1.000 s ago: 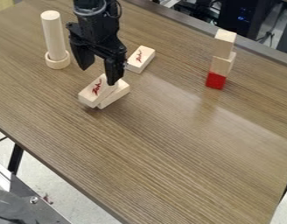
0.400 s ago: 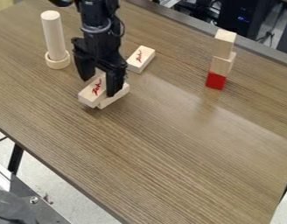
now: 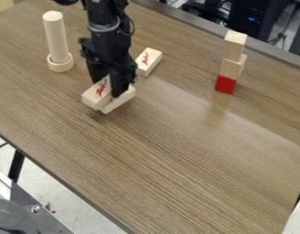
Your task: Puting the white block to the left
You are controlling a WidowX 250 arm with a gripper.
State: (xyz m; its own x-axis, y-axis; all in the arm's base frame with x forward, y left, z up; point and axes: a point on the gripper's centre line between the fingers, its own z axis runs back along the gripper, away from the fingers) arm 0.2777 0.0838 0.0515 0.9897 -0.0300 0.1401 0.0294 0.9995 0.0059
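The black gripper (image 3: 108,87) hangs at the upper left of the table, shut on a white block (image 3: 95,96) with red writing on its top. One finger stands behind this block and the other along its right side. A second white block (image 3: 119,101) lies close against or partly under the held one, on its right; the gripper hides part of it. Whether the held block touches it, I cannot tell. Another white block (image 3: 148,62) with red writing lies flat behind and to the right.
A pale cylinder (image 3: 56,36) stands in a round ring (image 3: 60,64) at the left. On the right, two wooden blocks (image 3: 232,67) are stacked on a red cube (image 3: 225,84). The brown table's (image 3: 177,164) front edge runs diagonally at lower left.
The gripper has come down around the block, and its fingers have drawn together on it. The block has shifted very slightly up in the view. The other objects stay where they were.
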